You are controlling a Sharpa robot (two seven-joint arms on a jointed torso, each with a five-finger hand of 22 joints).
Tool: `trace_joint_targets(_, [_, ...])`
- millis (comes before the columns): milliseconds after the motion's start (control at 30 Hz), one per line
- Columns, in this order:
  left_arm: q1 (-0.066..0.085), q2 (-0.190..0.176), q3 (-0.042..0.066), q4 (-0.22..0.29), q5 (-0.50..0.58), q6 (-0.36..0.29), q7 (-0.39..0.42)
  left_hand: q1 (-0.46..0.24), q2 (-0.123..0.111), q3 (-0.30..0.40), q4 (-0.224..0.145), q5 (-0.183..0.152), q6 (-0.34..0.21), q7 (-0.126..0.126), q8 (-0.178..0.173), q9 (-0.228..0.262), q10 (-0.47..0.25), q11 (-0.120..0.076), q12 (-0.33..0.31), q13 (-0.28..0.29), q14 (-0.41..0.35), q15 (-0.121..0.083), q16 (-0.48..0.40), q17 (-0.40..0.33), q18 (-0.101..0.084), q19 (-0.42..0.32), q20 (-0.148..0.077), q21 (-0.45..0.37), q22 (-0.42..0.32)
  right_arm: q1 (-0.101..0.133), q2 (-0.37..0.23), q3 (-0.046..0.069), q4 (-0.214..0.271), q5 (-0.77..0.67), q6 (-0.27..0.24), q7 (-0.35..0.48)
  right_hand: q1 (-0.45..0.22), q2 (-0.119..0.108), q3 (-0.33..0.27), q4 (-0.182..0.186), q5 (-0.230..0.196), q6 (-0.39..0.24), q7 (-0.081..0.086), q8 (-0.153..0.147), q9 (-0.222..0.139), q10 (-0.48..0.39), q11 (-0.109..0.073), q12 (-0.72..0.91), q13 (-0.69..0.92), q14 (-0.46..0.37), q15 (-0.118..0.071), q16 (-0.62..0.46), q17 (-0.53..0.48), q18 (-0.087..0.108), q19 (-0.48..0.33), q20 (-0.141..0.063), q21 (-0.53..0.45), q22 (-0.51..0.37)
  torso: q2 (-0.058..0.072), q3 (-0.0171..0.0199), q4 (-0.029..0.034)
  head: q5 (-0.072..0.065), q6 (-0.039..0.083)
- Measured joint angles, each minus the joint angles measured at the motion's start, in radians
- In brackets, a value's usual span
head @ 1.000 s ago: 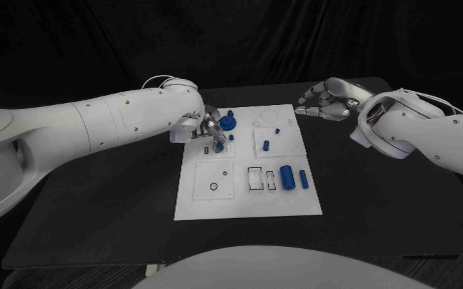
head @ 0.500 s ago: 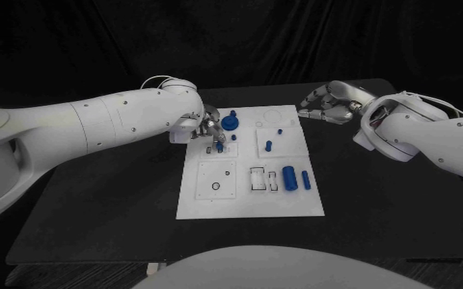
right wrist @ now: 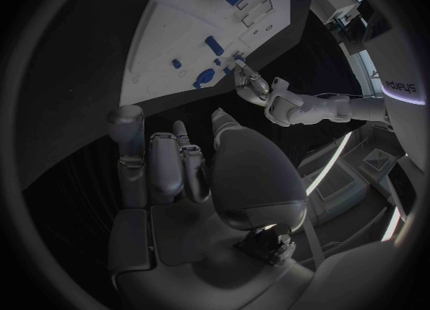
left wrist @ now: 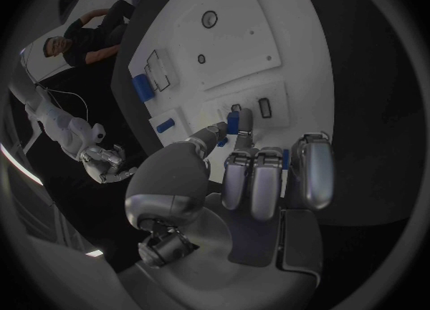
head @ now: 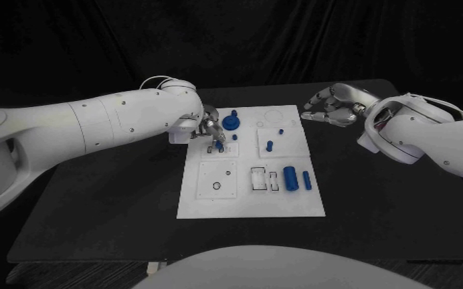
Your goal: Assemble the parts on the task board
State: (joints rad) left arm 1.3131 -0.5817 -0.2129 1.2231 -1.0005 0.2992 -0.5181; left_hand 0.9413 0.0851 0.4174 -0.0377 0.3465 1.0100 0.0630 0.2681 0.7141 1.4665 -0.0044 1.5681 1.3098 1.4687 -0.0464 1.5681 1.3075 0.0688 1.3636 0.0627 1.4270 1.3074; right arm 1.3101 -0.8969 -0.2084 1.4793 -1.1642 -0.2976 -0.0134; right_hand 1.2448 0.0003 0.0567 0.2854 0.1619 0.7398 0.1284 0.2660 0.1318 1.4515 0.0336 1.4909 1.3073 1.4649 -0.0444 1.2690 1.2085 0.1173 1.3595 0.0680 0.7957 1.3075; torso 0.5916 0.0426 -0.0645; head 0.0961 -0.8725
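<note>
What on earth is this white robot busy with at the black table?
It is fitting small blue parts into a flat white task board. The left hand holds a small blue peg over the far left part of the board, beside a round blue knob. The right hand hovers off the far right corner, holding nothing. Two blue cylinders lie waiting on the board's right side.

Left hand [head: 211, 132] lowered, fingers curled, thumb and fingertip pinched together on something small. Right hand [head: 331, 105] raised off to the side, fingers loosely bent, holding nothing.
</note>
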Motion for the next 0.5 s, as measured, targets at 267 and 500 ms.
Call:
trace_joint_targets(267, [-0.003,-0.009,0.000,0.022,0.000,-0.040,-0.017,-0.010,0.000,0.004,0.004,-0.009,0.009,-0.002,-0.004,0.003,0.000,0.000,0.000,0.000,0.000,0.000,0.000,0.000,0.000,0.004,0.004,0.000,0.000,0.000,-0.012,0.000,0.008,0.004,0.016,-0.013,0.000,0.000,-0.003,-0.003,0.000,0.000,0.000,0.000,-0.001,-0.004,-0.004,-0.005,0.000,0.000,0.000,-0.006,-0.006,0.000,-0.004,0.004,-0.007,0.000,0.000,0.0012,-0.0016,0.009,0.000])
trace_joint_targets(500, [-0.008,-0.011,0.000,0.022,0.027,-0.065,-0.032,-0.012,0.001,0.010,0.004,-0.010,0.009,-0.003,-0.005,0.006,0.000,0.000,0.000,0.000,0.000,0.000,0.000,0.000,0.000,0.004,0.004,0.000,0.000,0.000,-0.011,0.000,0.009,0.008,0.026,-0.020,0.000,0.000,-0.006,0.000,0.000,0.000,0.000,-0.004,-0.001,-0.004,-0.003,-0.005,0.001,0.000,0.000,-0.006,-0.007,0.000,-0.004,0.004,-0.007,0.000,0.000,0.0012,-0.0018,0.012,0.000])
